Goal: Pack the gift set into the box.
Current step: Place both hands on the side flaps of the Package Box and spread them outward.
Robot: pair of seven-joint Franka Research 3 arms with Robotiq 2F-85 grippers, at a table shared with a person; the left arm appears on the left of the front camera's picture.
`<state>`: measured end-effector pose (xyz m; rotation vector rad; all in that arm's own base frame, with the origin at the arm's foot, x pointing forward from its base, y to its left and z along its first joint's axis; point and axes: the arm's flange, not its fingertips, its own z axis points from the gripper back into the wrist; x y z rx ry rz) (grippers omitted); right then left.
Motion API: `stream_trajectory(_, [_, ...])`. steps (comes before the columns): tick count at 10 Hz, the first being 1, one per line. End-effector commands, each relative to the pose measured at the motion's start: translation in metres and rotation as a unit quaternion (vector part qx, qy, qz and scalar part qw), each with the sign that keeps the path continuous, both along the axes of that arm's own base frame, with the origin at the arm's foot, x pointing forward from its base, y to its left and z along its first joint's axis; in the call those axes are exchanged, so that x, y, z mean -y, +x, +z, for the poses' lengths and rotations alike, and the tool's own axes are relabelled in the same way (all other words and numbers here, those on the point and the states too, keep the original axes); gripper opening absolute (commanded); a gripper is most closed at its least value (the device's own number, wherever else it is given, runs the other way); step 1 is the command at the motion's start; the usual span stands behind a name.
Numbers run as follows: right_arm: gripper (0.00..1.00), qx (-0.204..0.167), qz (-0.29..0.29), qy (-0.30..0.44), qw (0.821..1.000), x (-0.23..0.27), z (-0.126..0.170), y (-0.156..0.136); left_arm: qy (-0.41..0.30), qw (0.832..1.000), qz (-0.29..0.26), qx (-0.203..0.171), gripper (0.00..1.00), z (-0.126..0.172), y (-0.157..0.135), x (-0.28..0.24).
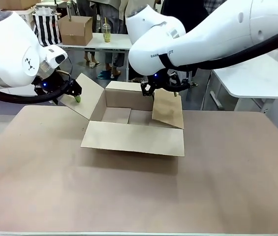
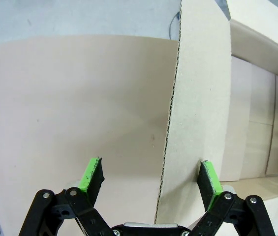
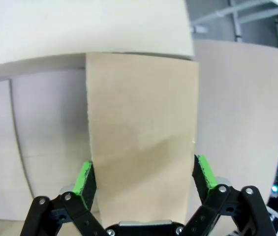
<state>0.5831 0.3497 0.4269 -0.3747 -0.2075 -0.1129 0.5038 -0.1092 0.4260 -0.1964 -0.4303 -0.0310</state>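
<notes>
The box (image 1: pixel 121 101) — a large, shallow, brown corrugated cardboard carton — sat on the flat tan table (image 1: pixel 129 196), just past its middle toward 12 o'clock. Its top was open and its floor was bare cardboard. Its long near flap (image 1: pixel 134 137) lay folded out flat toward 6 o'clock. The left side flap (image 1: pixel 87 96) leaned outward toward 9 o'clock, and the right side flap (image 1: pixel 168 109) stood at 3 o'clock, tilted down over the opening.

The step in hand looked like holding the carton open for packing, one arm at each side flap. The black two-finger left gripper (image 1: pixel 75 94) straddled the top edge of the left flap with its jaws spread wide, its green pads (image 2: pixel 93 174) well apart and not pinching the board. The matching right gripper (image 1: pixel 159 90) hung over the right flap, also spread wide, with the flap between its fingers; I could not tell whether they touched it.

Nothing was packed yet, by my reading. The next move would call for pressing the right flap outward so that the opening was fully clear — then the gift set could go in flat.

Readable writing was scant: dark letters on the white right arm's link (image 1: pixel 161 55) gave "RANK" and "PT", the rest hidden by a cable. The carton showed no print.
</notes>
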Motion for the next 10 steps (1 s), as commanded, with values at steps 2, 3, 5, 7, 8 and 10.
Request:
stream_trajectory(2, [1.00, 0.008, -0.027, -0.041, 0.999, 0.019, 0.029, -0.023, 0.005, 1.000, 0.005, 0.004, 1.00, 0.001, -0.002, -0.001])
stream_trajectory(3, [1.00, 0.006, -0.031, -0.041, 0.999, 0.024, 0.032, -0.027, 0.005, 1.000, 0.005, 0.004, 1.00, 0.001, -0.002, -0.001])
stream_trajectory(5, [1.00, 0.013, -0.040, -0.043, 0.998, 0.035, 0.042, -0.040, 0.005, 1.000, 0.005, 0.004, 1.00, 0.001, -0.002, -0.001])
stream_trajectory(7, [1.00, 0.020, -0.068, -0.028, 0.997, 0.059, 0.049, -0.064, 0.005, 1.000, 0.005, 0.004, 1.00, 0.001, -0.002, -0.001])
stream_trajectory(8, [1.00, 0.035, -0.082, -0.009, 0.996, 0.072, 0.051, -0.079, 0.005, 1.000, 0.005, 0.004, 1.00, 0.001, -0.002, -0.001])
stream_trajectory(10, [1.00, 0.069, -0.120, 0.043, 0.989, 0.109, 0.050, -0.104, 0.005, 1.000, 0.005, 0.004, 1.00, 0.001, -0.002, -0.001])
